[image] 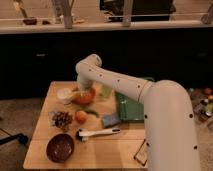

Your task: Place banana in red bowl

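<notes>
The red bowl [86, 96] sits at the back middle of the wooden table [115, 150]. My gripper [81, 88] points down over the back middle of the bowl, at the end of the white arm that reaches in from the right. A small pale-yellow shape at the bowl's left edge, just left of the gripper, looks like the banana [76, 90]. I cannot tell whether it is held or resting in the bowl. Most of it is in view.
A white cup [64, 94] stands just left of the bowl. In front lie a green vegetable [93, 111], an orange fruit [80, 116] and a speckled packet [61, 119]. A white brush [98, 133], a maroon bowl [60, 148], a blue sponge [110, 120] and a green tray [129, 107] are nearby.
</notes>
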Tool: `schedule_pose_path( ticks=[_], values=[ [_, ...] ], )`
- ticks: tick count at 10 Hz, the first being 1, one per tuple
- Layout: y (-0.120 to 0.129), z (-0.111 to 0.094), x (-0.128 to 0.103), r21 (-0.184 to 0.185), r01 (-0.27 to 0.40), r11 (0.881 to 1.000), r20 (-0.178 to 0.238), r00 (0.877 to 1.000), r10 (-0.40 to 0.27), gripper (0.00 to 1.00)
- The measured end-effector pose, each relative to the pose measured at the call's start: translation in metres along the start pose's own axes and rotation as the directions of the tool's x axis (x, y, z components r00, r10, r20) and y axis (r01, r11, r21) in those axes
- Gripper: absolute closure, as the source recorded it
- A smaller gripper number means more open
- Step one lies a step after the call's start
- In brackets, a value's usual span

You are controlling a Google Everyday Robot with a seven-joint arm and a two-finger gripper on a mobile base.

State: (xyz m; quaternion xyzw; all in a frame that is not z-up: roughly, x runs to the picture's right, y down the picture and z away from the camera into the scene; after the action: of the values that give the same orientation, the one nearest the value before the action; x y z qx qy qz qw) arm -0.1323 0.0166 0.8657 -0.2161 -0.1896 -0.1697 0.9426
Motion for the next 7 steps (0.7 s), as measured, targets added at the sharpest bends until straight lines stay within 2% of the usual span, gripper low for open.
schedule_pose_path(
  ticks=[2, 7],
  values=[
    [-0.006, -0.002, 0.01, -0.001, 0.044, 0.999, 0.003, 0.999, -0.044, 1.0],
    [-0.02, 0.01, 0.046, -0.062, 0.123, 0.99, 0.054, 0.991, -0.12, 1.0]
  ],
)
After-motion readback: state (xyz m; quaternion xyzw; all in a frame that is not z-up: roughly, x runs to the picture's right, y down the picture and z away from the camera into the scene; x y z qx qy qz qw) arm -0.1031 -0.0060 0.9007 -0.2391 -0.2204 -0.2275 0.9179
